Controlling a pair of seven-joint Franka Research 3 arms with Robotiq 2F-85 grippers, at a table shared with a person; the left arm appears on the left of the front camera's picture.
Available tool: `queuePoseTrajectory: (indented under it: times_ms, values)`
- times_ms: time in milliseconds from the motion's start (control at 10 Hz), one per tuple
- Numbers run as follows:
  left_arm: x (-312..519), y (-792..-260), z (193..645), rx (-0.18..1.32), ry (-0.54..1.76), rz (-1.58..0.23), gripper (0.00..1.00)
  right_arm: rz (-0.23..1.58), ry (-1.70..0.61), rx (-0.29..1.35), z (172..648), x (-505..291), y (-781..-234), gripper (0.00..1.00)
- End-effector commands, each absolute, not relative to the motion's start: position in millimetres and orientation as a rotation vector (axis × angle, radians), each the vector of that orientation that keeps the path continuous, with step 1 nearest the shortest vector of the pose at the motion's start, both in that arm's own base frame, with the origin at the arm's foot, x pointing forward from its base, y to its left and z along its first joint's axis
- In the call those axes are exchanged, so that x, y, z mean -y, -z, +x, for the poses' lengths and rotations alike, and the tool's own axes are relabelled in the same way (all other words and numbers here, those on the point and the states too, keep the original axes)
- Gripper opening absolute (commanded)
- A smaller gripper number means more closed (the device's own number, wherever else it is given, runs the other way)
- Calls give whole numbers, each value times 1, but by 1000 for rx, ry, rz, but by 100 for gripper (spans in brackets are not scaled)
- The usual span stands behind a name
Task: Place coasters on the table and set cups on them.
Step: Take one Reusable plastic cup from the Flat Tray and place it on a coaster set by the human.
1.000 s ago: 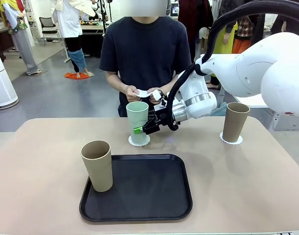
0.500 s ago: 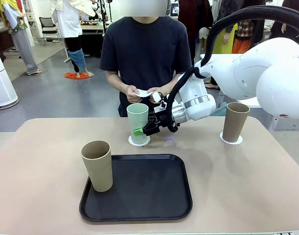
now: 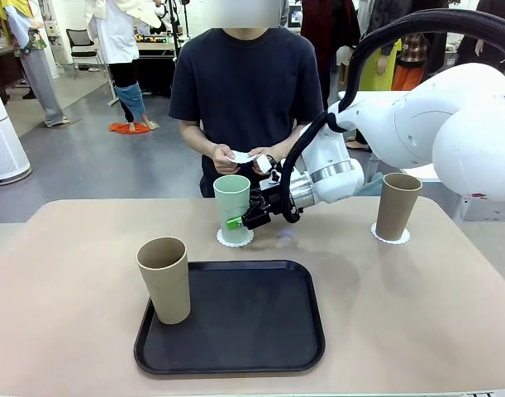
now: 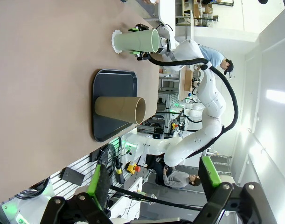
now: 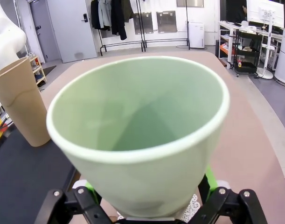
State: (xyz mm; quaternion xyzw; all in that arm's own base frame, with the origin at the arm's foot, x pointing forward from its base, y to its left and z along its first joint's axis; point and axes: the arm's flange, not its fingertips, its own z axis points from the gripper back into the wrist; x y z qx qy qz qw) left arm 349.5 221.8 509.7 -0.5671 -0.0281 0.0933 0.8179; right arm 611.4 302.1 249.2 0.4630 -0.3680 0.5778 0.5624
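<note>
A mint green cup (image 3: 232,205) stands on a white coaster (image 3: 235,237) at the far middle of the table (image 3: 417,314). My right gripper (image 3: 235,221) is open, its fingers either side of the cup's lower part (image 5: 137,140). The coaster's lace edge (image 5: 192,205) peeks out beneath. A tan cup (image 3: 397,205) stands on a second coaster (image 3: 390,237) at the far right. Another tan cup (image 3: 164,279) stands on the left edge of the black tray (image 3: 252,331). The person holds a third coaster (image 3: 241,156) in both hands. My left gripper (image 4: 154,170) is open and holds nothing.
The black tray lies at the near middle of the table, and bare tabletop runs along its left and right sides. The person stands just behind the far edge, hands above the mint cup. My right arm (image 3: 417,124) reaches in from the right.
The mint cup has sunk slightly onto its coaster. My right gripper's fingers have let go of it and stay around it. The rest is unchanged.
</note>
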Motion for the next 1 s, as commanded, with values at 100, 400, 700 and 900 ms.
queuePoseTrajectory:
  times_ms: [100,400,700,900]
  values:
    - [-222,-511,350,81,-203,-1214,100,1056,-1426,834,619,-304,-248,100]
    - [-222,-511,350,81,-203,-1214,100,1019,-1466,800,619,-299,-248,100]
    - [-222,-511,350,81,-203,-1214,100,994,-1479,785,618,-295,-252,100]
    - [-222,-511,350,81,-203,-1214,100,992,-1479,789,619,-290,-254,100]
